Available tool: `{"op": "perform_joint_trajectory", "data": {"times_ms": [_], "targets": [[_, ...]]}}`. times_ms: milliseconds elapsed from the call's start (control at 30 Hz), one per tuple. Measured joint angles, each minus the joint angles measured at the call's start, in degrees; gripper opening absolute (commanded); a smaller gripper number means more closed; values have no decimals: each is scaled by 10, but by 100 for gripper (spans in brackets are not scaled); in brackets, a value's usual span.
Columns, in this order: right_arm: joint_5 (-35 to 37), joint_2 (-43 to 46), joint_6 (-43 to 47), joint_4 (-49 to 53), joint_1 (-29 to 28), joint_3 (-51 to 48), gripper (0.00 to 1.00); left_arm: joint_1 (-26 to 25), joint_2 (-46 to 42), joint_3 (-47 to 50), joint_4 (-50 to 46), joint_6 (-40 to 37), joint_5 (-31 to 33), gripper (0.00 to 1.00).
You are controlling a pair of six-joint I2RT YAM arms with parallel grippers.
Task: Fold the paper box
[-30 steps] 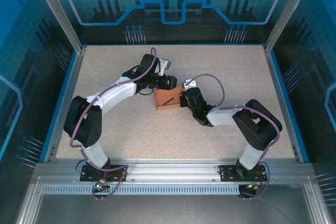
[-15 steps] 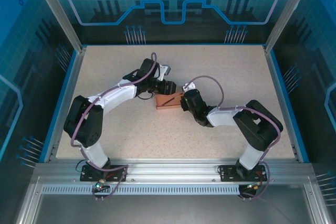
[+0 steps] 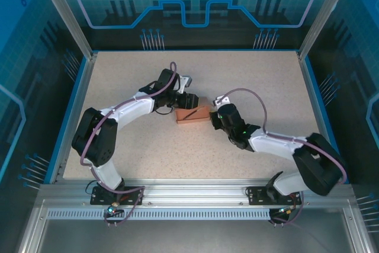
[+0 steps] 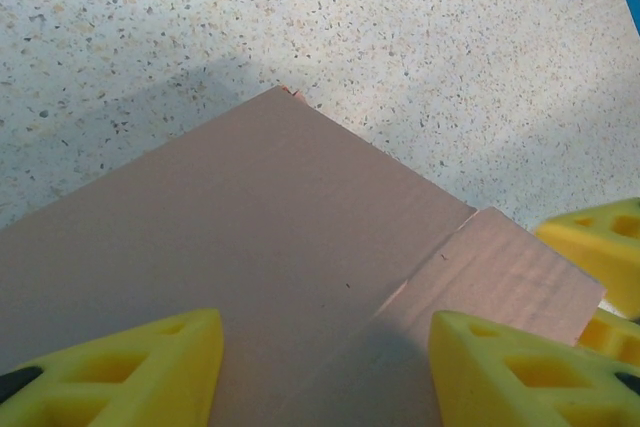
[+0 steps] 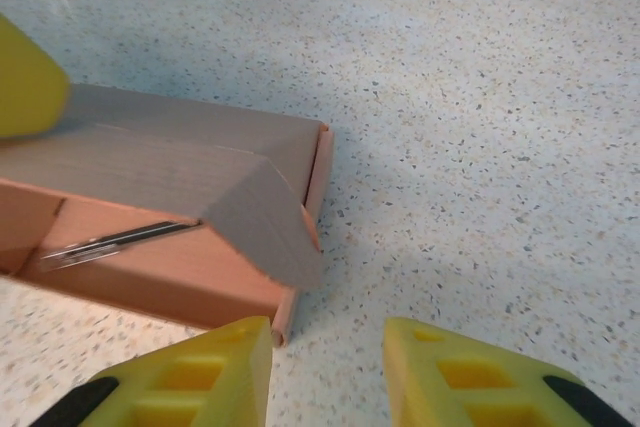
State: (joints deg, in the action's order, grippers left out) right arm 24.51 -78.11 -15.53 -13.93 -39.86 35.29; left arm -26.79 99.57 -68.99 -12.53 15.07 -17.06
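Observation:
The salmon-pink paper box (image 3: 193,115) lies on the table between both arms, with a thin dark stick (image 3: 189,113) inside it. My left gripper (image 3: 189,102) hovers at its far edge. In the left wrist view that gripper (image 4: 325,367) is open over the box's broad lid panel (image 4: 250,227) and a side flap (image 4: 500,267). My right gripper (image 3: 214,118) stands just right of the box. In the right wrist view it (image 5: 328,372) is open with bare table between its fingers, the box corner (image 5: 285,312) next to its left fingertip (image 5: 190,377). A grey-brown flap (image 5: 270,217) hangs over the box's open side above the stick (image 5: 115,240).
The speckled table (image 3: 266,81) is ringed by a blue rim and aluminium posts (image 3: 314,22). The left gripper's yellow finger (image 5: 25,77) shows at the right wrist view's top left. The right gripper's yellow finger (image 4: 600,252) sits beside the flap in the left wrist view.
My right gripper has opened and drawn back to the right, off the box's right end, its arm swinging outward. The box now looks lower and flatter. My left gripper has barely moved.

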Motion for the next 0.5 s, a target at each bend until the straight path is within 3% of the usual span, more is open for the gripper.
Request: {"op": "perform_joint_trajectory", "data": {"times_ms": [233,500], "targets": [[-74,67,6,86,24,39,42,-2,0,6,9,0,0,59],[-204,-29,-14,142,124,168,43,-7,0,21,25,12,0,58]]}}
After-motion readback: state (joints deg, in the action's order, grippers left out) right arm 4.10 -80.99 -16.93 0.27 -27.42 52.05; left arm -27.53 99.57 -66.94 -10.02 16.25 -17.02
